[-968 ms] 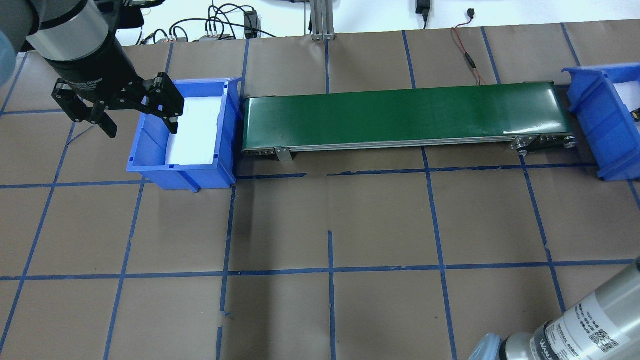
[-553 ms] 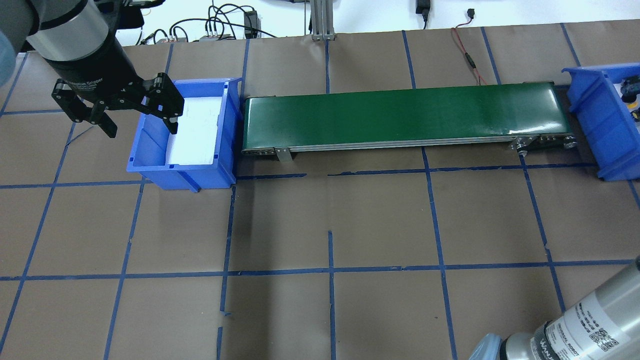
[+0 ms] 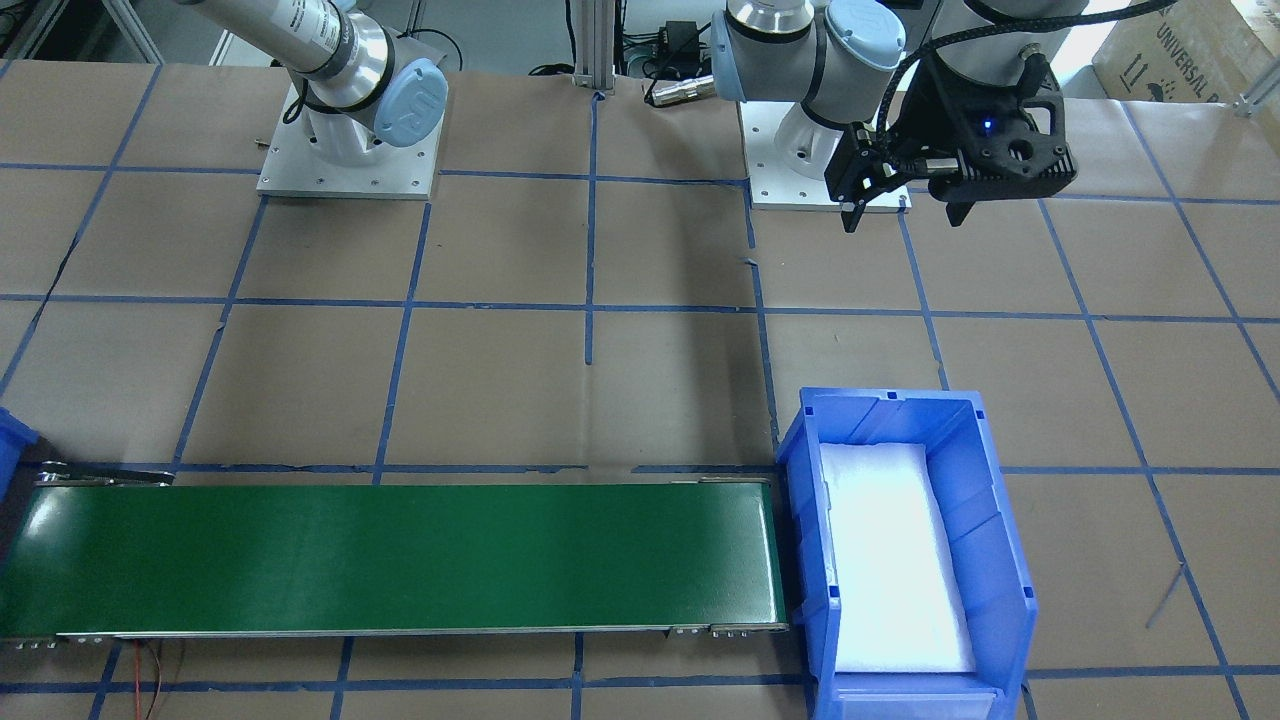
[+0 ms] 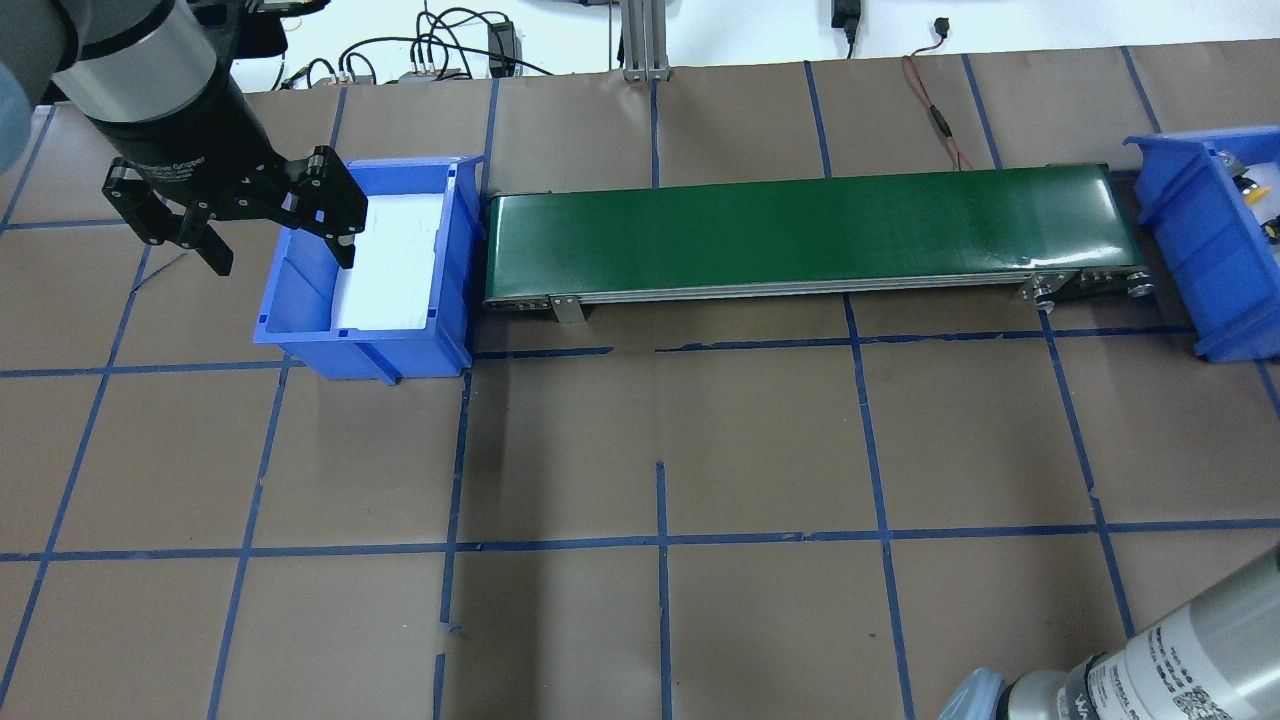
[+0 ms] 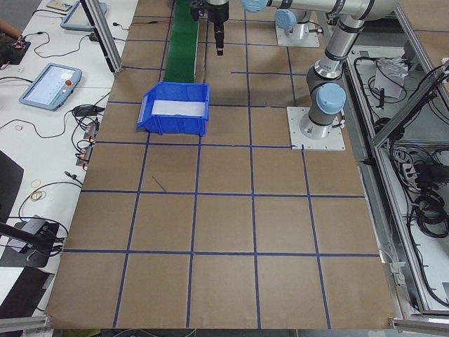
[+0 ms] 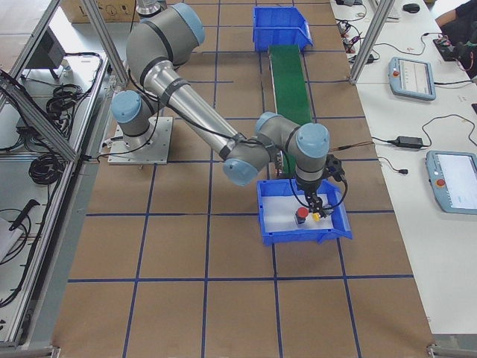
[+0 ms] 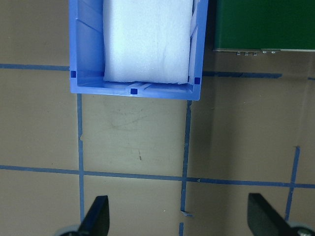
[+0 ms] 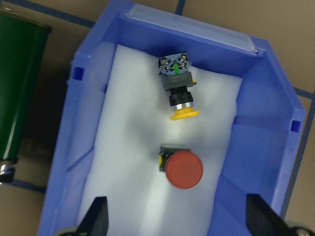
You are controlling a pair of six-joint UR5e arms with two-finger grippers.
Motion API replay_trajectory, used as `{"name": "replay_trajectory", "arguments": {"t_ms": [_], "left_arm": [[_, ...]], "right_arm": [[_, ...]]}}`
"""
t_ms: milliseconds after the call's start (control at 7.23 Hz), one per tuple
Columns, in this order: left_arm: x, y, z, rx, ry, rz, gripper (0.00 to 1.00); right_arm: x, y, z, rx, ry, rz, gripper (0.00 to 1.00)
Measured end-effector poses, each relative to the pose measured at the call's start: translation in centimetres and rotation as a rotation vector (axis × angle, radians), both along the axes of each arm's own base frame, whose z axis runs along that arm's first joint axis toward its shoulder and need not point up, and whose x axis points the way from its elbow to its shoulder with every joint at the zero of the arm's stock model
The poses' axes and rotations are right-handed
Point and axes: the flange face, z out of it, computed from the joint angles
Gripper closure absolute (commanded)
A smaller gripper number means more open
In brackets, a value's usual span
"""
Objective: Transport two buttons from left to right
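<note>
1. On your brown-papered bench (image 4: 700,440), the red button (image 8: 183,169) and yellow button (image 8: 179,93) lie apart on white foam (image 8: 128,162) in the right-end blue bin (image 8: 261,123).
2. The right end effector (image 8: 177,216) hovers above them, released.
3. The left end effector (image 4: 283,260) hangs released near the other bin (image 4: 300,335).

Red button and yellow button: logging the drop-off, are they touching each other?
Apart. The right wrist view shows bare white foam between the yellow button and the red button.

A cardboard box (image 3: 1185,45) behind the robot reads "UNIVERSAL" in black capitals (the next word is cut off). The left arm's black wrist section (image 4: 175,160) bears small white lettering ending "Gripper".
</note>
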Motion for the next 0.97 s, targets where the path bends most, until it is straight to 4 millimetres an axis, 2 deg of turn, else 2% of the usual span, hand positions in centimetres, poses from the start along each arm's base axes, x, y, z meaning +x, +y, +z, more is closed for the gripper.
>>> {"name": "replay_trajectory", "arguments": {"t_ms": [138, 415, 553, 968], "left_arm": [[0.0, 0.0, 0.0, 0.000, -0.001, 0.000, 0.00], [0.0, 0.0, 0.0, 0.000, -0.002, 0.000, 0.00], [0.1, 0.0, 0.0, 0.000, -0.003, 0.001, 0.00], [0.1, 0.0, 0.0, 0.000, -0.005, 0.001, 0.00]], "right_arm": [[2.6, 1.1, 3.0, 0.031, -0.026, 0.016, 0.00], [10.5, 3.3, 8.5, 0.092, -0.067, 0.070, 0.00], [14.5, 4.5, 9.6, 0.122, -0.089, 0.081, 0.00], [26.2, 7.0, 10.6, 0.160, -0.109, 0.048, 0.00]]}}
